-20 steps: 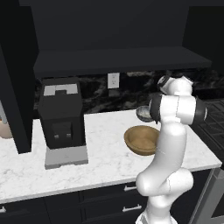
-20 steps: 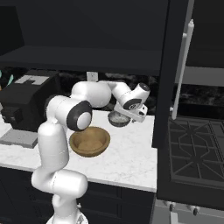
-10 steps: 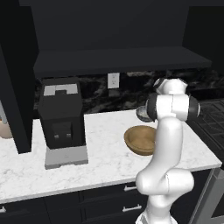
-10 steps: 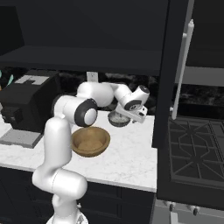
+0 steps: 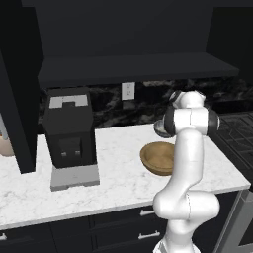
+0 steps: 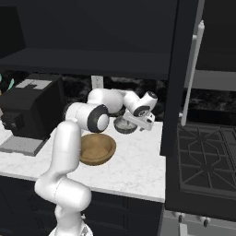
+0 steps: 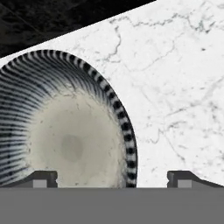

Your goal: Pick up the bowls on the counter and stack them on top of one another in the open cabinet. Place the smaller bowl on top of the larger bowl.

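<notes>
The smaller bowl (image 7: 65, 135) sits on the counter (image 7: 175, 87) beside the larger bowl (image 5: 158, 158). The hand (image 7: 111, 178), fingers spread wide and empty, is over its right rim. A grasp is judged imminent; stacking has not begun.

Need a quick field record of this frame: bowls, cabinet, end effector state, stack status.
small bowl: small grey bowl with dark striped rim and pale inside, on the white marble counter, behind the wooden one
large bowl: wide light-brown wooden bowl, on counter, empty
cabinet: dark open wall cabinet, shelf above both bowls
end effector: open, over the small bowl's rim, one fingertip over the bowl, one over the marble
other: black boxy coffee machine
stack: not yet done
</notes>
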Controlling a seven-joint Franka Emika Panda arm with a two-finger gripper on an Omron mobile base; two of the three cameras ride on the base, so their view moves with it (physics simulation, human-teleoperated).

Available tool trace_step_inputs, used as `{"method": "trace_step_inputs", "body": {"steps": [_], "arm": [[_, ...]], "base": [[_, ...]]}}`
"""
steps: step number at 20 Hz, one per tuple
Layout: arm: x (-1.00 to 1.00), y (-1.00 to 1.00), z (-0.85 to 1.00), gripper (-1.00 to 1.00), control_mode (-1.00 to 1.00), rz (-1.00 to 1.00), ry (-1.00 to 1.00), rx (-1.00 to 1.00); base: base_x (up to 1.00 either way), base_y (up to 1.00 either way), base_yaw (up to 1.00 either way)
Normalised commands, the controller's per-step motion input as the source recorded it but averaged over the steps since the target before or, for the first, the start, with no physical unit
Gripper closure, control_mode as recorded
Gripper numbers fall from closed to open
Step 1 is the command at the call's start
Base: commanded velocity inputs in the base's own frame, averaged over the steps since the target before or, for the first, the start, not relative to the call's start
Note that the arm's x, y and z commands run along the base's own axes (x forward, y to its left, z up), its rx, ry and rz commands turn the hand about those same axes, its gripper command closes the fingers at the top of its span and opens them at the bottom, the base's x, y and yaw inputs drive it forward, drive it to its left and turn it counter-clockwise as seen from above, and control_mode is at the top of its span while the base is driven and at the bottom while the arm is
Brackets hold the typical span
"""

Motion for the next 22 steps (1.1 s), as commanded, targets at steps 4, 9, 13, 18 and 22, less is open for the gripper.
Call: {"method": "trace_step_inputs", "body": {"steps": [4,9,13,18,22], "arm": [[0.19,0.0,-0.32,1.0,-1.0,0.0,0.03,0.0],[0.18,0.01,-0.31,1.0,-1.0,0.0,0.05,0.0],[0.03,0.01,-0.13,1.0,-1.0,0.0,0.01,0.0],[-0.14,-0.04,-0.01,1.0,-1.0,0.0,0.0,0.01],[-0.75,-0.06,0.0,1.0,-1.0,0.0,-0.02,0.02]], "base": [[0.0,0.0,0.0],[0.0,0.0,0.0],[0.0,0.0,0.0],[0.0,0.0,0.0],[0.0,0.0,0.0]]}}
